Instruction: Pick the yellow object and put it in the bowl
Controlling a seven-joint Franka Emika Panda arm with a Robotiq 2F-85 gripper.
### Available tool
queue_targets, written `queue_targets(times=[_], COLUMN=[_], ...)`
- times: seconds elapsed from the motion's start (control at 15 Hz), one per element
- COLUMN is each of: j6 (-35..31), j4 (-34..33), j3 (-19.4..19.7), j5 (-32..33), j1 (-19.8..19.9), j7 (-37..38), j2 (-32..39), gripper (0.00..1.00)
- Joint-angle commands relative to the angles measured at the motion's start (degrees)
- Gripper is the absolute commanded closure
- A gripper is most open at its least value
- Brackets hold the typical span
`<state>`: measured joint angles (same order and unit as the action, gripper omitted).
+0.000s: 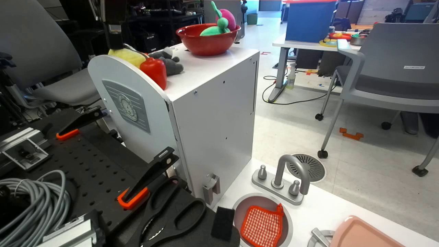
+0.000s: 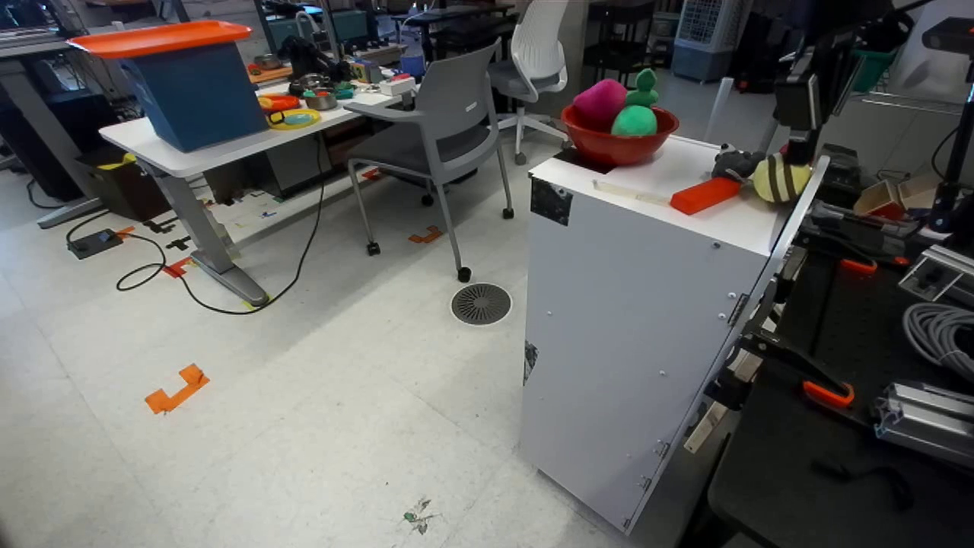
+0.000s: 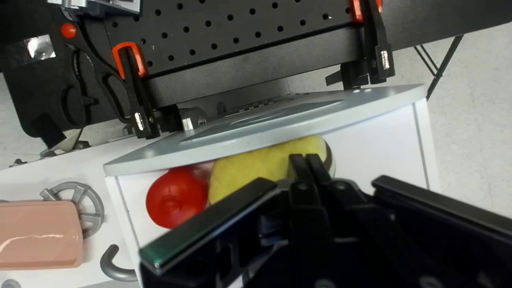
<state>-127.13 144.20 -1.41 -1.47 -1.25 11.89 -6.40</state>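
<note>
The yellow object [image 1: 127,57] is a rounded soft lump with dark stripes [image 2: 763,181], lying on the white cabinet top against the curved end panel. It also shows in the wrist view [image 3: 248,168], partly covered by the gripper. My gripper [image 3: 306,156] has its fingertips together over the right part of the yellow object. In both exterior views the fingertips [image 1: 116,44] [image 2: 799,152] are at the top of the yellow object. I cannot tell whether any of it is pinched. The glossy red bowl [image 1: 207,44] [image 2: 620,148] stands at the cabinet's far end, holding a pink and a green item.
A red pepper-like item [image 1: 154,70] [image 3: 176,198] lies beside the yellow object. A grey plush [image 1: 171,63] [image 2: 736,162] lies close by, between them and the bowl. The curved end panel [image 3: 260,140] rises as an edge beside the yellow object. Clamps [image 3: 134,92] hold the black table behind it.
</note>
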Motion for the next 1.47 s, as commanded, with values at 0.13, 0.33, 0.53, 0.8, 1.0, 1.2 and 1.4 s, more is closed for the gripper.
queue_targets(times=[0.13, 0.33, 0.53, 0.8, 1.0, 1.2, 1.4], j6=[-0.95, -0.97, -1.24, -2.09, -2.81, -2.72, -2.93], j4=[2.52, 3.10, 3.98, 6.34, 7.73, 8.63, 9.65], j3=[0.09, -0.02, -0.08, 0.15, 0.07, -0.23, -0.52], j5=[-0.34, -0.14, 0.20, 0.67, 1.04, 1.28, 1.54], j1=[0.75, 0.87, 1.11, 2.32, 3.66, 4.85, 5.69], j7=[0.42, 0.75, 1.46, 3.70, 5.07, 5.87, 6.60], j2=[-4.28, -5.55, -7.29, -11.82, -14.95, -17.65, -20.05], gripper=[0.99, 0.99, 0.99, 0.99, 0.99, 0.99, 0.99])
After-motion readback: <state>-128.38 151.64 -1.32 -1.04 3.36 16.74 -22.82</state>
